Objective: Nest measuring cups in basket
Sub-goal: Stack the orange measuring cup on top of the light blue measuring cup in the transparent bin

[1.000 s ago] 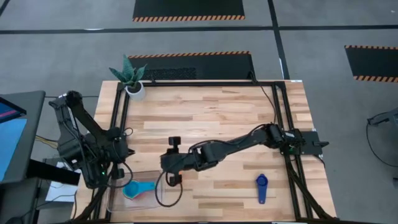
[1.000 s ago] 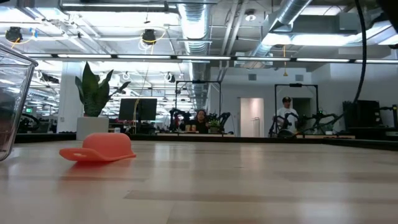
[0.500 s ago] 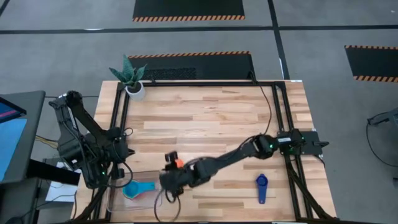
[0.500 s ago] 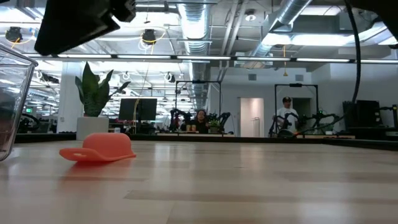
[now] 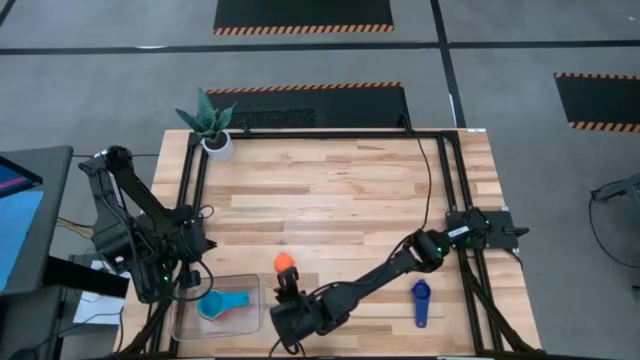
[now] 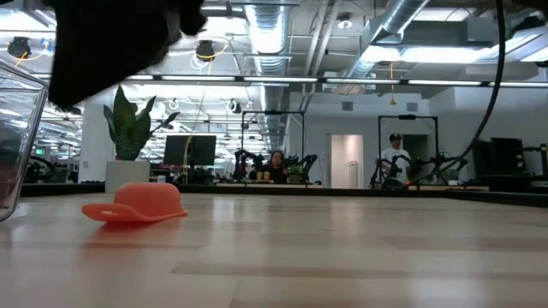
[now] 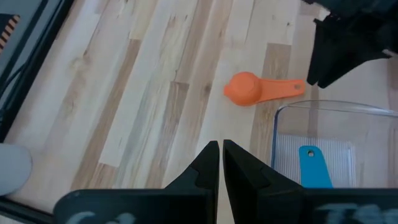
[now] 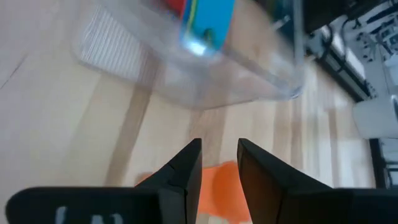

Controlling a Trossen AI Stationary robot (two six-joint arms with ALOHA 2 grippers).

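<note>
Your right gripper (image 5: 287, 297), jaws spread, sits beside the basket (image 5: 247, 318) near the tabletop's front edge, red cup (image 5: 284, 263) just behind; left gripper (image 7: 221, 158) pressed together.

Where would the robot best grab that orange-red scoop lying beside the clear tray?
Probably by the flat handle. The red cup lies bowl-down, so its rounded dome gives fingers little to pinch. Its handle points toward the right gripper, which hangs open over it and could come straight down across the handle's thin edges.
</note>
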